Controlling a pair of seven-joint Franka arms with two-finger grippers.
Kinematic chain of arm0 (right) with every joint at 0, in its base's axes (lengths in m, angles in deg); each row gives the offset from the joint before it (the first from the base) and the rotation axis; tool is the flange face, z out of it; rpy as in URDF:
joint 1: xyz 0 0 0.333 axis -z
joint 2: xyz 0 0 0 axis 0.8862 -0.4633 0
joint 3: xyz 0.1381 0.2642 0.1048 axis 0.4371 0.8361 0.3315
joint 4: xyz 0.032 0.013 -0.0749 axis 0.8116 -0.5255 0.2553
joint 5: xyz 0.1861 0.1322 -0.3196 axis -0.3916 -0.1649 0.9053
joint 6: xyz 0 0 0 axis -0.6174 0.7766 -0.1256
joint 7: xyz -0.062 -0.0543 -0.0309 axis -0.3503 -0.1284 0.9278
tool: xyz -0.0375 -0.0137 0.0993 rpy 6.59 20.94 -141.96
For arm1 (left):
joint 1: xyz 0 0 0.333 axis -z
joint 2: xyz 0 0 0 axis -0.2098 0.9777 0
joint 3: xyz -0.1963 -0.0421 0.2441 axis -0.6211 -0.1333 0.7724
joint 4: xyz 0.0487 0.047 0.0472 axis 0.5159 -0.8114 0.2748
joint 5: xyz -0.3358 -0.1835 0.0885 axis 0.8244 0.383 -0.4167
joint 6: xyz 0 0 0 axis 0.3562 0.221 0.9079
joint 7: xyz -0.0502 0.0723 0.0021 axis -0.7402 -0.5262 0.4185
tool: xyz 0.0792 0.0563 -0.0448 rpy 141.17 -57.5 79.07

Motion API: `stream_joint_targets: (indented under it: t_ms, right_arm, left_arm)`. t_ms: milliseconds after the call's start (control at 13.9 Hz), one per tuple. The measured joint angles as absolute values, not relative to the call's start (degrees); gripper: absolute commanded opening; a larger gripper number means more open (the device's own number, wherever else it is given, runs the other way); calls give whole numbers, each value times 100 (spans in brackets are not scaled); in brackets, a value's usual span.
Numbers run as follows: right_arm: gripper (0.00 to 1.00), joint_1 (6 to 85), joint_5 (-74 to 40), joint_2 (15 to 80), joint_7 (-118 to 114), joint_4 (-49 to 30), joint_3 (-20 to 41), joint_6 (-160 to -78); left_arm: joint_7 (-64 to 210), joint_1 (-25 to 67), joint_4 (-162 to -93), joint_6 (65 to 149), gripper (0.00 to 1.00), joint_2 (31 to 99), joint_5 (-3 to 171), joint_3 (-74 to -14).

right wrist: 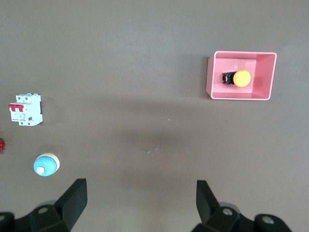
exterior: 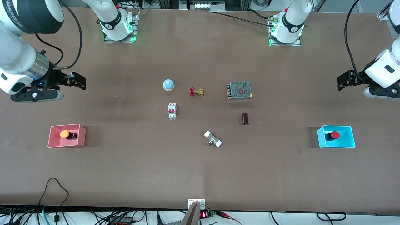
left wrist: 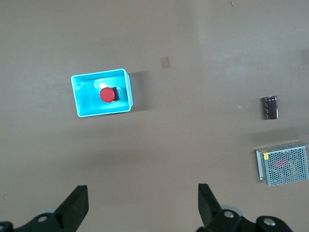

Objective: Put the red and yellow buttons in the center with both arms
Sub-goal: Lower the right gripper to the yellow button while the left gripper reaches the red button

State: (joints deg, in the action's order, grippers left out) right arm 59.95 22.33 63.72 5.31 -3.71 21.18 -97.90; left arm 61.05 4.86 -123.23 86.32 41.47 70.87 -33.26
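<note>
At opposite ends of the brown surface (exterior: 200, 168), the yellow button (exterior: 65, 134) lies in a pink tray (exterior: 52, 140) and the red button (exterior: 334, 135) in a cyan tray (exterior: 351, 142). The left gripper (left wrist: 143, 205) and right gripper (right wrist: 141, 200) hang above bare surface, fingers apart.

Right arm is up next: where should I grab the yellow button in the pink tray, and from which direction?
Come straight down from above. The yellow button lies on its side in the pink tray, whose walls block a sideways approach. Probably close the open right gripper across the narrow black body beside the cap, since the round cap might slip.
</note>
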Motion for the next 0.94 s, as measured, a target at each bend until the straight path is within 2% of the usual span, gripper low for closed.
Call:
stream_joint_targets:
  t_ms: [144,576,935]
  right_arm:
    - [100,6015,2337,6174,531,-385,2111,-9890]
    - [100,6591,2548,5630,-148,-934,2079,-11396]
    - [100,7072,2554,5225,-921,-1248,2032,-12589]
  left_arm:
    - [6120,481,-12323,8604,100,4147,7087,-3324]
    - [6179,457,-12327,8577,100,4247,7087,-3281]
    - [6290,149,-11586,8595,100,5229,7087,-3191]
